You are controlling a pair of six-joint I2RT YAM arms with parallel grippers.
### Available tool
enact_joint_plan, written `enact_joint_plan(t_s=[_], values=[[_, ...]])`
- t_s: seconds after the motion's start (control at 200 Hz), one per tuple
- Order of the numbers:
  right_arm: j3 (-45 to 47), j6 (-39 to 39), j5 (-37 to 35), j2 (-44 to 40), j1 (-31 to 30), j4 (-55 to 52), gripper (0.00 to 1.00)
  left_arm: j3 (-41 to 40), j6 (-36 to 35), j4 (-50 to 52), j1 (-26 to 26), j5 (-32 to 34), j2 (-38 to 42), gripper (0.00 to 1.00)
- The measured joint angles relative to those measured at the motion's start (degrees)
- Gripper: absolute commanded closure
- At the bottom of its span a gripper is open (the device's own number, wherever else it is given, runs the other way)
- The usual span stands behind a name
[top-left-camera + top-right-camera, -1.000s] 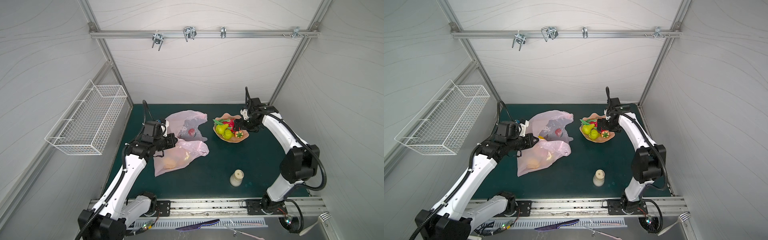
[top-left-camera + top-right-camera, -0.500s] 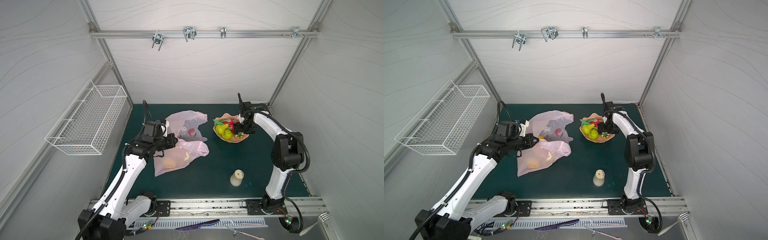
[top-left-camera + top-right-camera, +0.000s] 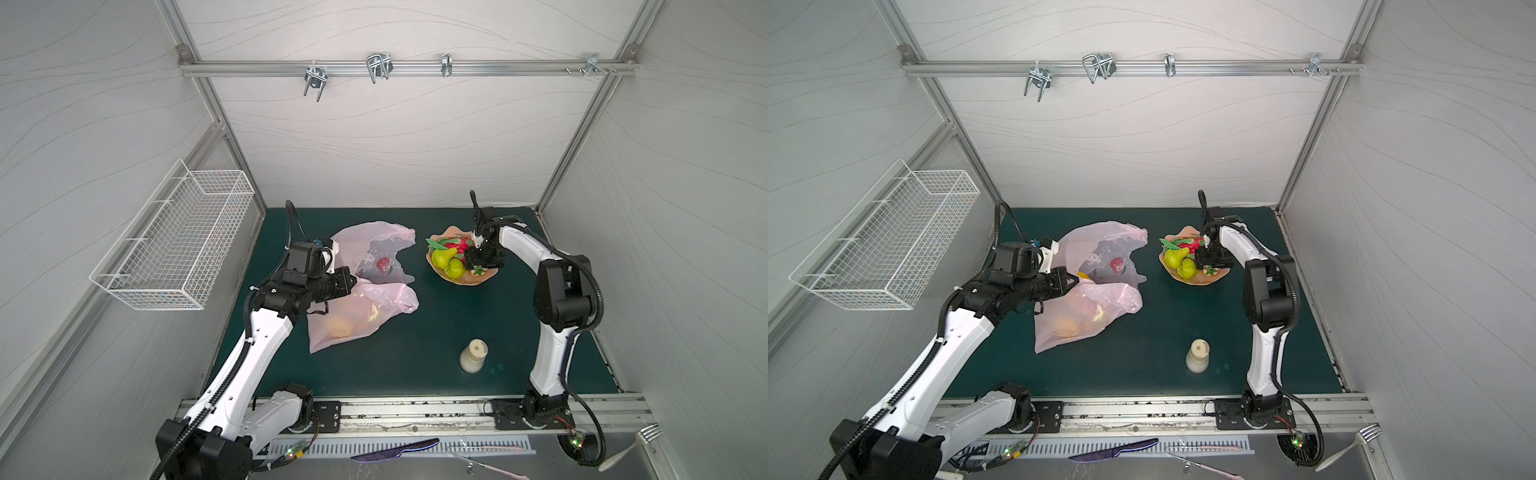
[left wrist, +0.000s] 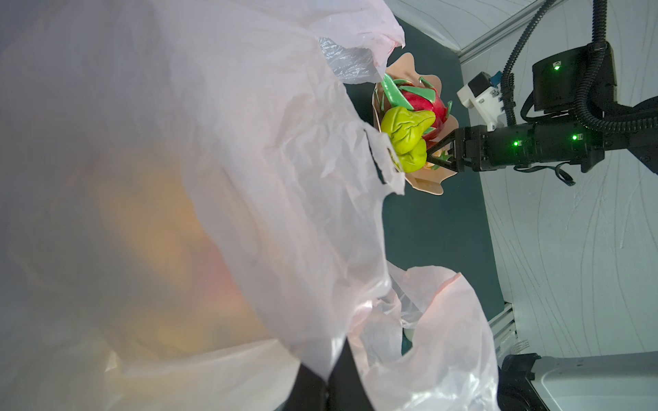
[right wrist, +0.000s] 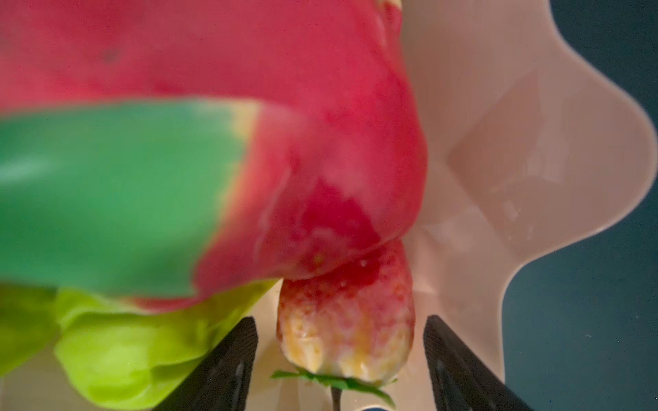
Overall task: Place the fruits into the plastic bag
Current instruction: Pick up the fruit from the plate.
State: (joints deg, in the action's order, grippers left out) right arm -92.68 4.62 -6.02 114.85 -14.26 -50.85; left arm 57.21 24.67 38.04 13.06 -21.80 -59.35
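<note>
On the plate [image 3: 482, 279], straddling 1 strawberry [image 5: 343, 341] with right gripper [image 5: 340, 322] jaws apart, no contact yet. Clamped on plastic bag [image 3: 374, 307] rim with left gripper [image 3: 1073, 281]. Pick step; next — close squarely, lift clear of dragon fruit [image 5: 320, 106], carry to bag mouth.

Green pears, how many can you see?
2. One glossy green toy pear lies on the wavy-edged peach plate, the second pear beside it. Others may hide in the translucent pink plastic bag.

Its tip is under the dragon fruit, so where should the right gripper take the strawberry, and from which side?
Across the strawberry at its pale wide end, from the stem side: that end lies exposed, the tip under the dragon fruit.
</note>
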Motion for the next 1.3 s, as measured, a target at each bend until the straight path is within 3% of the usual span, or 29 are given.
enact_joint_plan(t_s=[0.175,0.755,1.301], values=[[-0.1,0.3,-0.6,0.7,0.0,1.2,0.37,0.0,0.5,0.0,0.0,-0.1,0.0,1.00],[0.7,1.6,-0.5,0.4,0.0,2.3,0.47,0.0,0.7,0.0,0.0,-1.0,0.1,1.00],[0.7,5.5,1.0,-15.1,0.0,1.3,0.52,0.0,1.1,-1.1,0.0,-1.5,0.0,1.00]])
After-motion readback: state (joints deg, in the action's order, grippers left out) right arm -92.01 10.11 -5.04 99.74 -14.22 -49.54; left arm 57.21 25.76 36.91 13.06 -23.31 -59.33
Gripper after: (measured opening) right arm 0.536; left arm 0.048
